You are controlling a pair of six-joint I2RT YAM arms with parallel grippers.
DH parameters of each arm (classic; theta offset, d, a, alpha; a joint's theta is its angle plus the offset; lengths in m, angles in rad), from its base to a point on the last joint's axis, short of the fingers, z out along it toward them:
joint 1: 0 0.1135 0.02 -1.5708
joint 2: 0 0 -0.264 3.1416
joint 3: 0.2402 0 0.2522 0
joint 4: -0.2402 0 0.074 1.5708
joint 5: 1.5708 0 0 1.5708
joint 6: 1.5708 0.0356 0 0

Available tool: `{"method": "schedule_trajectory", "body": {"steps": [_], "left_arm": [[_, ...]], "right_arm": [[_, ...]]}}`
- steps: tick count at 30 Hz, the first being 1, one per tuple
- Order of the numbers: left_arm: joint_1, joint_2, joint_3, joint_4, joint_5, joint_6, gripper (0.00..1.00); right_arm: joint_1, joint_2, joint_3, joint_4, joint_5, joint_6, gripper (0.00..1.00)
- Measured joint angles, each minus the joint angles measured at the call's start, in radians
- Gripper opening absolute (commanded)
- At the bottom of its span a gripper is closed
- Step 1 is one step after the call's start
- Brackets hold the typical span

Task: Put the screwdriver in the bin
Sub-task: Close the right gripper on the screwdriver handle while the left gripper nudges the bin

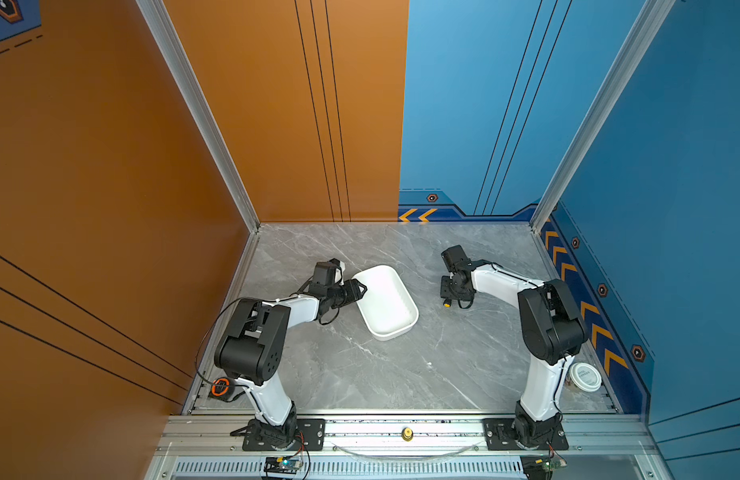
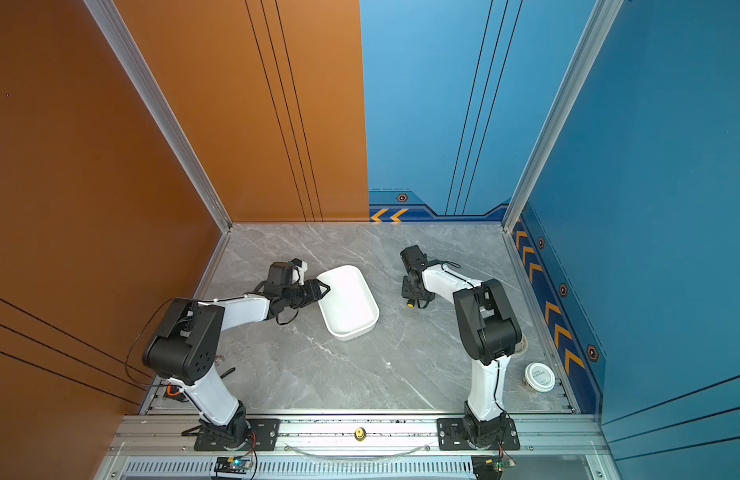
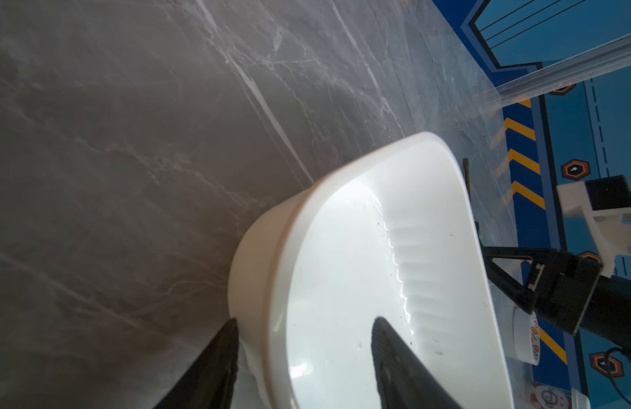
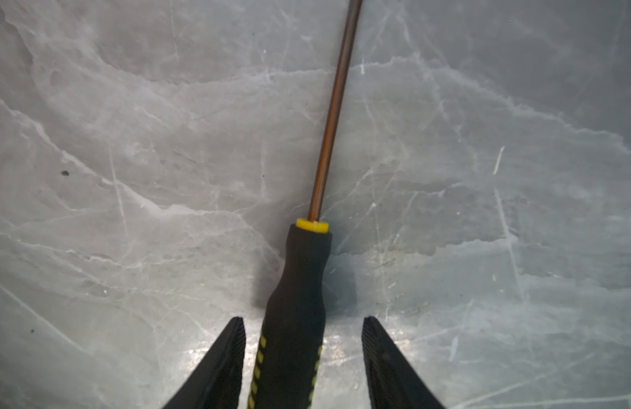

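On the grey worktop [image 1: 401, 374], left of centre, the white bin [image 1: 387, 305]; open around its left wall, one finger inside and one outside, the left pincer [image 3: 303, 322]; spread either side of the black handle, touching neither side, the right pincer [image 4: 303, 320]; flat on the worktop, right of the bin and apart from it, the screwdriver [image 4: 300, 279].
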Motion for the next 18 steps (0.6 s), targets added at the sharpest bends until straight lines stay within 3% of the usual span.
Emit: {"method": "schedule_trajectory", "body": {"steps": [18], "left_arm": [[-0.056, 0.09, 0.134, 0.058, 0.054, -0.027, 0.63]], "right_arm": [[-0.022, 0.0, 0.0, -0.001, 0.0, 0.0, 0.5]]}}
